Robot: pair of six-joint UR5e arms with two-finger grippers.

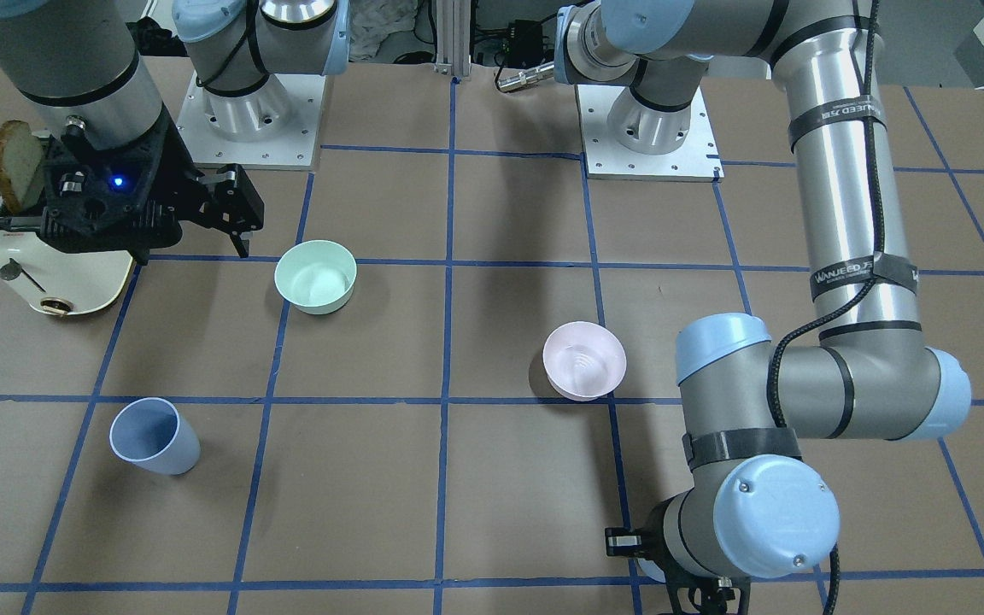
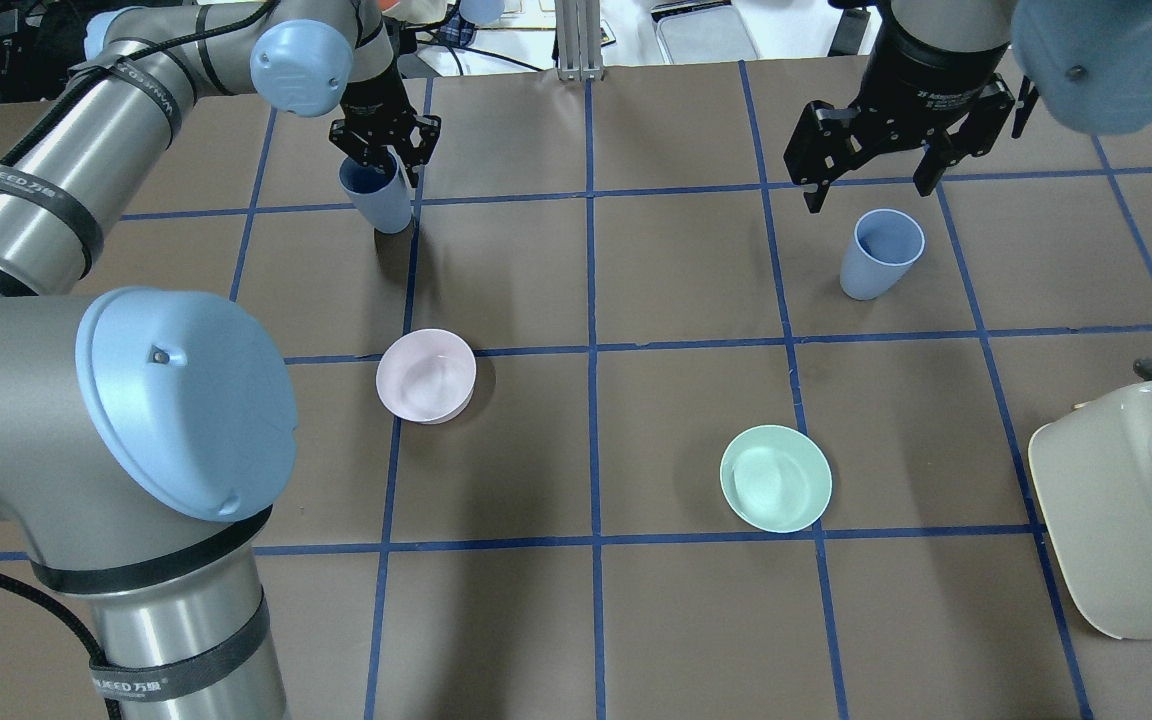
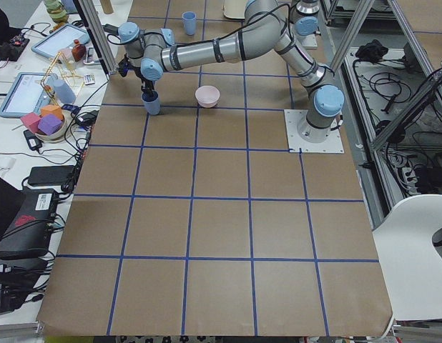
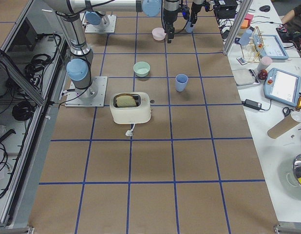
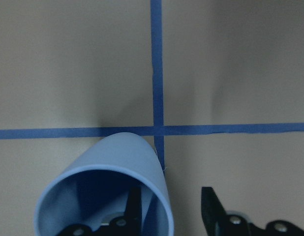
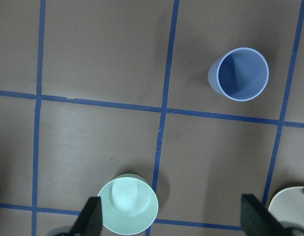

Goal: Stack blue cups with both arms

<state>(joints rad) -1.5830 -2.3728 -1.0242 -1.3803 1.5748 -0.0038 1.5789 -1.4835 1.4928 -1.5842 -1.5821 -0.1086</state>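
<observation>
Both hands gape: left hand (image 2: 383, 170) straddles rim of blue cup (image 2: 381, 205), right hand (image 2: 868, 195) hovers.

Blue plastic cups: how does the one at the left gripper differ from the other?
The pale blue tapered plastic cup at the left gripper has one finger inside and one outside, jaws open; the matching cup on the right arm's side stands untouched, the open right gripper apart from it. The first is nearer the pink bowl, the second nearer the mint-green bowl. Both are upright, mouths up.
</observation>
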